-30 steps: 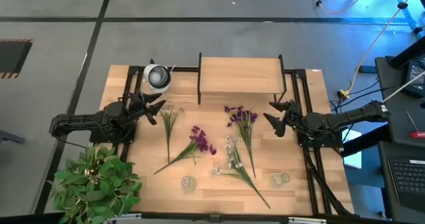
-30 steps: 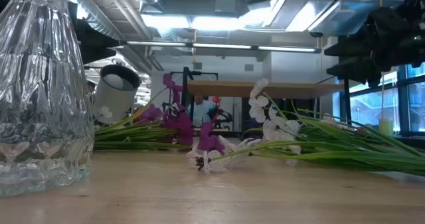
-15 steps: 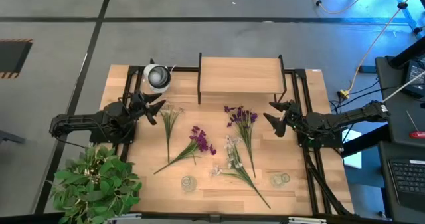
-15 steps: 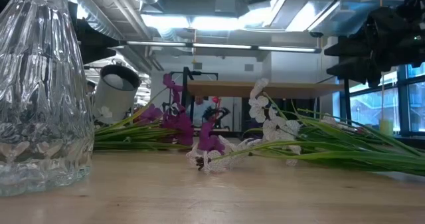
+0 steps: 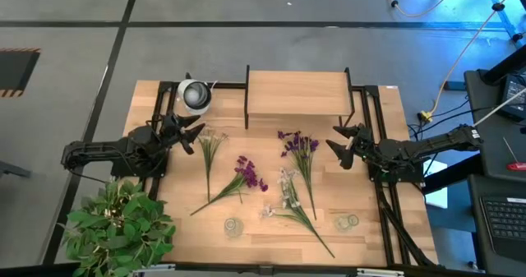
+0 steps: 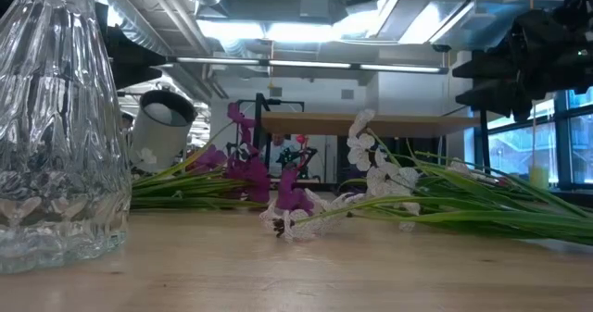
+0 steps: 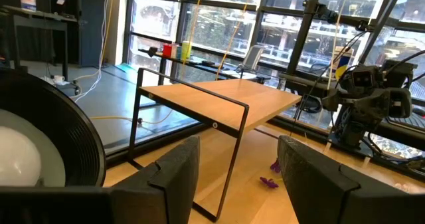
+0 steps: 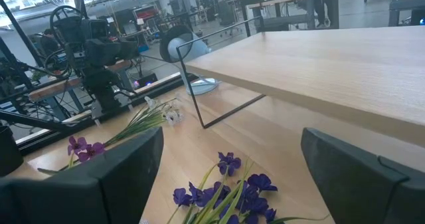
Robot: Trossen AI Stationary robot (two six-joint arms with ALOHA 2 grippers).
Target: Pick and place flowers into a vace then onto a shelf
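Both tools wait at least partly open and empty, the left tool [image 5: 191,135] and right tool [image 5: 340,144] flanking the flowers [image 5: 283,182] strewn flat on the desk [image 5: 362,240]. The shelf [image 5: 296,93] stands bare behind them, so nothing looks started yet.

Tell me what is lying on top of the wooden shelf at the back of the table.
Nothing lies on the shelf; its board is bare in the high view. All the flowers lie on the table in front of it. What is under the board is hidden from above.
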